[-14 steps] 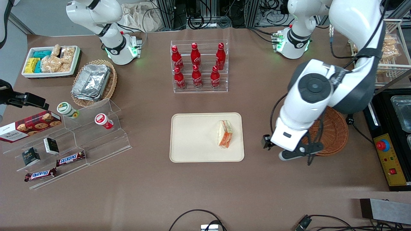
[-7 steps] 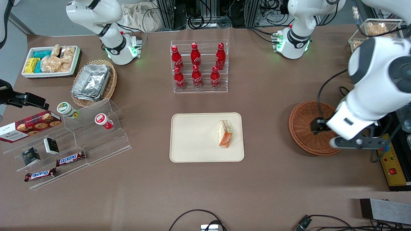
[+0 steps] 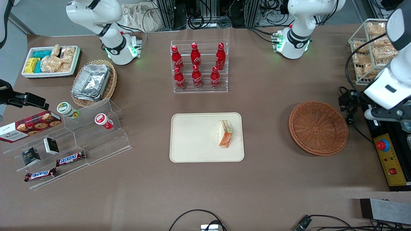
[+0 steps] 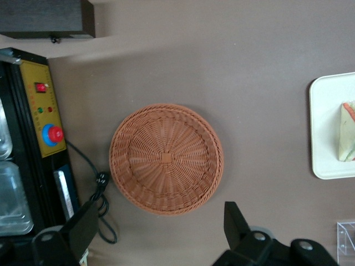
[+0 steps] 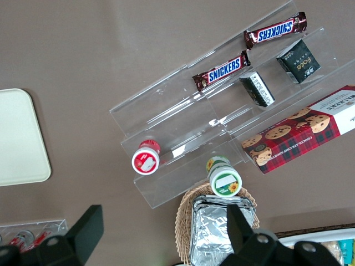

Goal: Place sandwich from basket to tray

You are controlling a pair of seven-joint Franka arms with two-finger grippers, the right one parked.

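Note:
The sandwich (image 3: 224, 133), a white wedge with orange and green filling, lies on the cream tray (image 3: 192, 141) near its end toward the working arm. The reddish-brown basket (image 3: 318, 127) is empty. My left gripper (image 3: 383, 115) hangs high above the table edge beside the basket, toward the working arm's end. In the left wrist view the gripper (image 4: 161, 230) is open wide with nothing between its fingers, and the basket (image 4: 166, 158), the tray's edge (image 4: 324, 127) and part of the sandwich (image 4: 346, 133) lie below.
A black control box with a red button (image 3: 388, 150) and a cable (image 3: 353, 122) lie beside the basket. A wire rack of snack packets (image 3: 369, 48) stands nearby. A cola bottle rack (image 3: 199, 65) stands farther from the camera than the tray. An acrylic snack stand (image 3: 74, 141) is toward the parked arm's end.
My left arm has swung away from over the basket toward the working arm's end of the table and risen. The basket is now fully uncovered. The sandwich has not moved.

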